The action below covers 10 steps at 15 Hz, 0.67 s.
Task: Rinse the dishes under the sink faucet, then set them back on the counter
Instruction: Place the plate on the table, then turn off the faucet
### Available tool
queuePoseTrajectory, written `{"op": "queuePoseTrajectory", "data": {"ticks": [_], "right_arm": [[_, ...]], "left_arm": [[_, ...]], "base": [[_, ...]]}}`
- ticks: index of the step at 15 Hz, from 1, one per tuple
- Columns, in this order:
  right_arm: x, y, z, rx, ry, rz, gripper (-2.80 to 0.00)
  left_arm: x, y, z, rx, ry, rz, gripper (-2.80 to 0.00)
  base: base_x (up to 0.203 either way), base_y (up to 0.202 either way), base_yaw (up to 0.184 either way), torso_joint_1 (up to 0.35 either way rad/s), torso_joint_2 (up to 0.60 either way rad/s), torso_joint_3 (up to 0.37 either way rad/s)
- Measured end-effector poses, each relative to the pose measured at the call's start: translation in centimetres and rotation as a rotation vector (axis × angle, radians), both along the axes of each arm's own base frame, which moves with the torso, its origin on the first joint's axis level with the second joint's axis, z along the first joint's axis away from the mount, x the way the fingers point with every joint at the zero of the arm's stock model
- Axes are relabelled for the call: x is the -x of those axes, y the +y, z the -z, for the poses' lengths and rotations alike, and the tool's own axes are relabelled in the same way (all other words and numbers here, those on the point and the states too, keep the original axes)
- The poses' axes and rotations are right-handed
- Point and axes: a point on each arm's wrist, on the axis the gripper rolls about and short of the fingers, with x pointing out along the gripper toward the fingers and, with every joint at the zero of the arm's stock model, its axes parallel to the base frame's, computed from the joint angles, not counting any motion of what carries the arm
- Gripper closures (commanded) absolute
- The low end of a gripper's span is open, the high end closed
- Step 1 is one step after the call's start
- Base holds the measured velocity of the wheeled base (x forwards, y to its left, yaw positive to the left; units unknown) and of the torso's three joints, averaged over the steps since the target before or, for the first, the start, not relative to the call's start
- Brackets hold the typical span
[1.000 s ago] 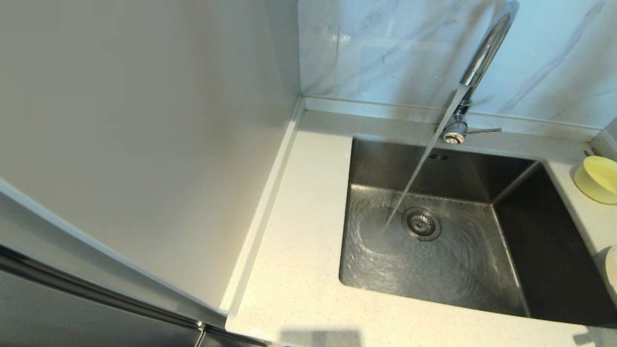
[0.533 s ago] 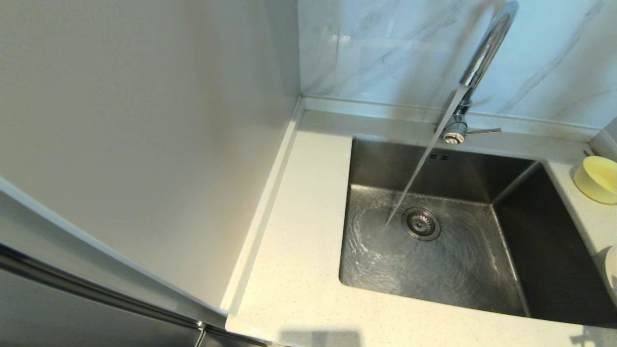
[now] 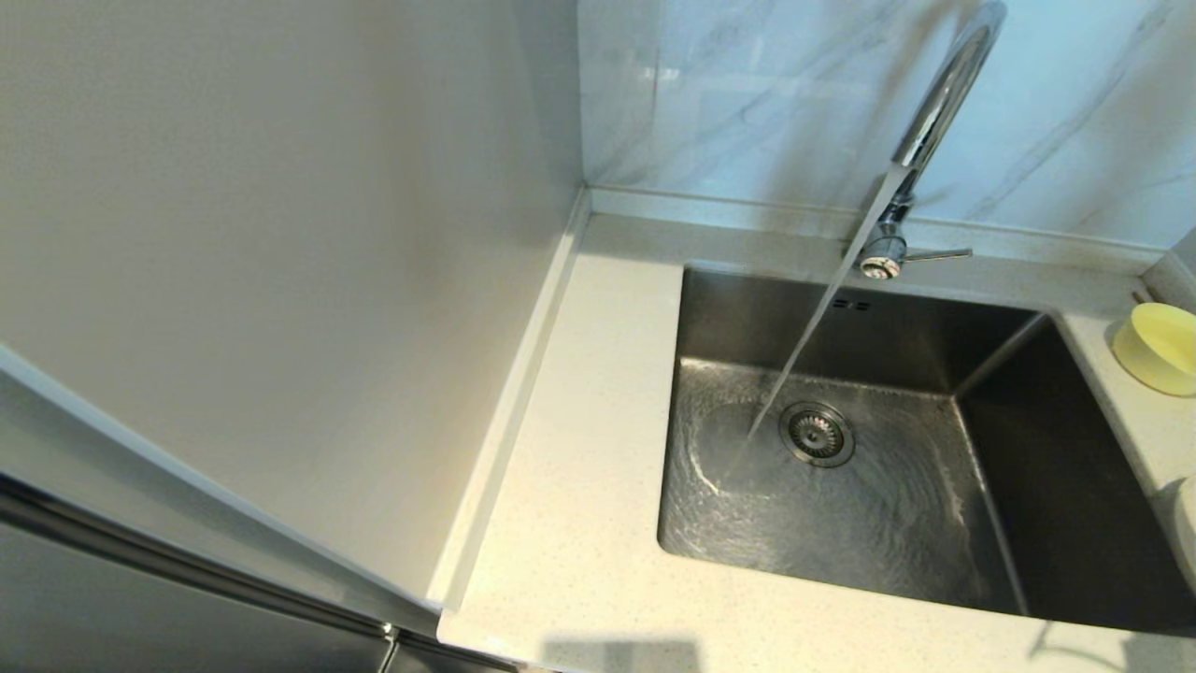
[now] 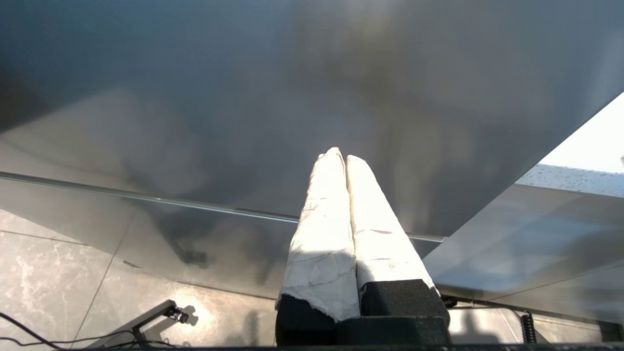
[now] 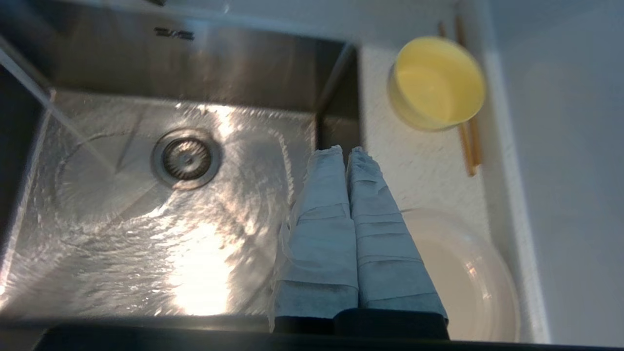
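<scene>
Water streams from the chrome faucet (image 3: 939, 103) into the steel sink (image 3: 729, 322) and swirls beside the drain strainer (image 3: 817, 434). The pale yellow bowl (image 3: 1159, 348) (image 5: 436, 83) stands on the counter (image 3: 589, 467) right of the sink. A cream-white dish (image 3: 1185, 533) (image 5: 468, 278) lies nearer on the same side, cut off by the head view's edge. My right gripper (image 5: 343, 152) is shut and empty, hovering over the sink's right rim beside the dish. My left gripper (image 4: 340, 157) is shut and empty, parked low by a grey cabinet front.
A pair of wooden chopsticks (image 5: 469, 141) lies on the counter by the yellow bowl, along the low side wall. A tall white panel (image 3: 280, 280) bounds the counter on the left. Marble tiles (image 3: 747, 93) rise behind the faucet.
The cream-white dish at the right edge of the head view shows about as much as before. The ripple ring round the falling stream keeps shifting. Both arms stay out of the head view.
</scene>
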Motion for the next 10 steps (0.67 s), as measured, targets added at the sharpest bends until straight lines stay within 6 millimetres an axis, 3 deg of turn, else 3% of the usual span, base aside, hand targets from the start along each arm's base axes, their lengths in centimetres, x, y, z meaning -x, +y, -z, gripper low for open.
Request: {"op": "queuePoseTrajectory", "data": {"ticks": [6, 8, 10], "right_arm": [[-0.7, 1.9, -4.1, -0.040, 0.252, 0.023, 0.00], [-2.2, 2.6, -5.3, -0.013, 0.283, 0.007, 0.00], [-5.1, 3.5, -5.6, -0.059, 0.319, -0.052, 0.00]], "left_arm": [[0.0, 0.0, 0.0, 0.000, 0.000, 0.000, 0.00], [0.0, 0.0, 0.0, 0.001, 0.000, 0.000, 0.00], [0.0, 0.0, 0.0, 0.001, 0.000, 0.000, 0.00]], "base": [[0.000, 0.000, 0.000, 0.000, 0.00, 0.000], [0.000, 0.000, 0.000, 0.000, 0.00, 0.000], [0.000, 0.000, 0.000, 0.000, 0.00, 0.000]]}}
